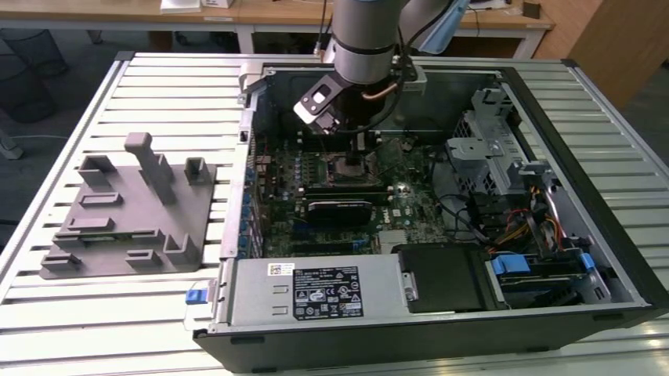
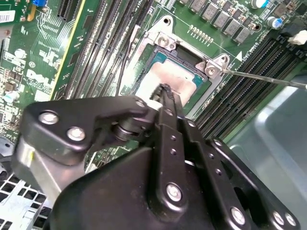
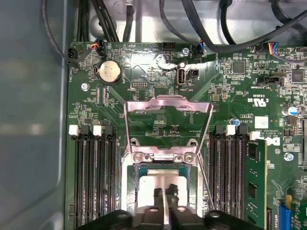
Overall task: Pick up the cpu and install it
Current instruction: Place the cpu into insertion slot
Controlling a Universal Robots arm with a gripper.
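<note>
We log the open computer case (image 1: 418, 345) on the slatted tabletop (image 1: 94, 321), with the motherboard (image 3: 158, 72) lying inside it. The socket (image 3: 128, 187) on the motherboard has its hinged metal frame (image 3: 168, 103) flipped up. The cpu (image 3: 149, 184) sits flat in the socket, silver top up. The gripper (image 3: 165, 194) hangs over it with its fingers (image 3: 158, 195) clenched together, grasping nothing. Their tips are right at the cpu's top face; we can't tell if they touch it. A grey pegged tray (image 1: 115, 227) sits on the tabletop, at the exterior view's left of the case.
</note>
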